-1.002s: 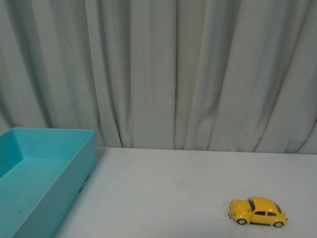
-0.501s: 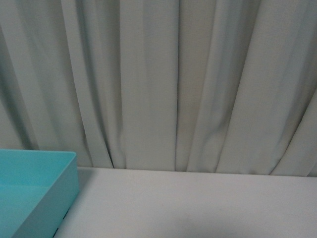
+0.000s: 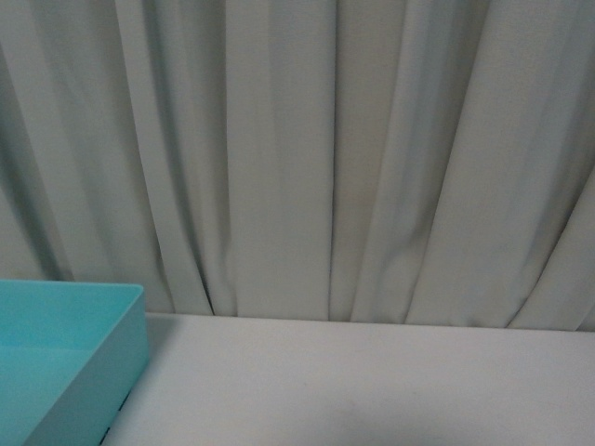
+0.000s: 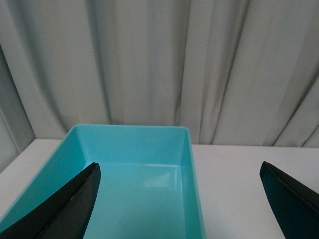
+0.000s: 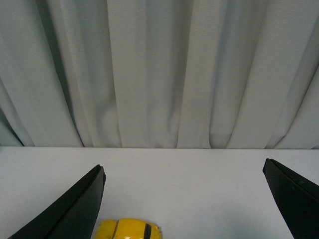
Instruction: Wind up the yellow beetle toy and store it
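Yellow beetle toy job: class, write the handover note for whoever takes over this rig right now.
Left gripper: open, empty, facing the teal bin.
Right gripper: open, empty, near the yellow beetle toy, which sits on the white table, out of the front view.
Done: nothing visible; bin looks empty.
Left: grasp toy, wind it, place it in the bin.
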Action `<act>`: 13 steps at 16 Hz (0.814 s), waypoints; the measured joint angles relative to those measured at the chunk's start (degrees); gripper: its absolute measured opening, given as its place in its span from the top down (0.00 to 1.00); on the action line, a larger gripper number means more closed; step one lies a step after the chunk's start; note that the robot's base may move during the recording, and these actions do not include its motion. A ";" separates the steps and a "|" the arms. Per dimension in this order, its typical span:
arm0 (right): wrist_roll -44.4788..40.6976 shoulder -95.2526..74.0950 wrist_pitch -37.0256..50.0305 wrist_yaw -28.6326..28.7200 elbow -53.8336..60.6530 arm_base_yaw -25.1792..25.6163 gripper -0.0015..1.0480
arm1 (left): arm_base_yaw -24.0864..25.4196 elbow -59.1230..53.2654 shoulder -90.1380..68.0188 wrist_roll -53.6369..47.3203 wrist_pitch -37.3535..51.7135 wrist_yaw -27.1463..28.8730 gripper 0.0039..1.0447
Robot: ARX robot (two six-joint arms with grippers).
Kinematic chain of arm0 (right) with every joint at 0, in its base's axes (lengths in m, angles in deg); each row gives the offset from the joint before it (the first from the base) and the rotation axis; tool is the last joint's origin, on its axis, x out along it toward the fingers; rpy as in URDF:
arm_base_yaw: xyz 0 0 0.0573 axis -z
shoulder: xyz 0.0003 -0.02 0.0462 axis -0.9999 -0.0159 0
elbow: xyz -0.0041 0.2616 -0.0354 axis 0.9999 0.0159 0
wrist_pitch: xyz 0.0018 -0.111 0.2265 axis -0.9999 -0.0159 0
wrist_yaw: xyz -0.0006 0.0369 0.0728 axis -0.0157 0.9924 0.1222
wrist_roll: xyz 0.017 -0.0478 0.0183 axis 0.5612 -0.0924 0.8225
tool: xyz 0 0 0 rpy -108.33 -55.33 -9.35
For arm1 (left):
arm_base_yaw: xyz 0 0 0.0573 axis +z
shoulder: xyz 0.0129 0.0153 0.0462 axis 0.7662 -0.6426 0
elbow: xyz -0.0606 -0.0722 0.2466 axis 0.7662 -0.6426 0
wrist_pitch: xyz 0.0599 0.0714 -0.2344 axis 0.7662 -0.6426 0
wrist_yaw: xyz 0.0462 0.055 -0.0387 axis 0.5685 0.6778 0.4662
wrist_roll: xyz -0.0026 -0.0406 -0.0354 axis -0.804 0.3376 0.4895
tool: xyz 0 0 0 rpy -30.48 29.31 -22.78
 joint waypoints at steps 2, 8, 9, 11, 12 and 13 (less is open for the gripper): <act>0.00 0.00 0.00 0.00 0.00 0.00 0.06 | 0.00 0.00 0.00 0.00 0.00 0.00 0.06; 2.34 -38.99 39.39 27.93 -4.07 22.05 0.06 | 0.00 0.00 0.00 0.00 0.00 -0.02 0.06; 1.36 -48.02 46.66 31.80 -7.85 24.94 0.06 | 0.00 0.00 0.00 -0.02 0.00 -0.09 0.06; -3.17 -66.40 54.34 40.98 -17.49 29.77 0.06 | 0.00 0.00 0.00 0.00 0.02 0.00 0.06; -6.43 -72.63 54.75 45.42 -20.87 30.38 0.06 | 0.00 0.00 0.00 0.00 0.00 0.00 0.06; -10.60 -76.30 48.87 48.87 -24.76 29.62 0.06 | 0.00 0.00 0.00 0.00 0.00 0.00 0.06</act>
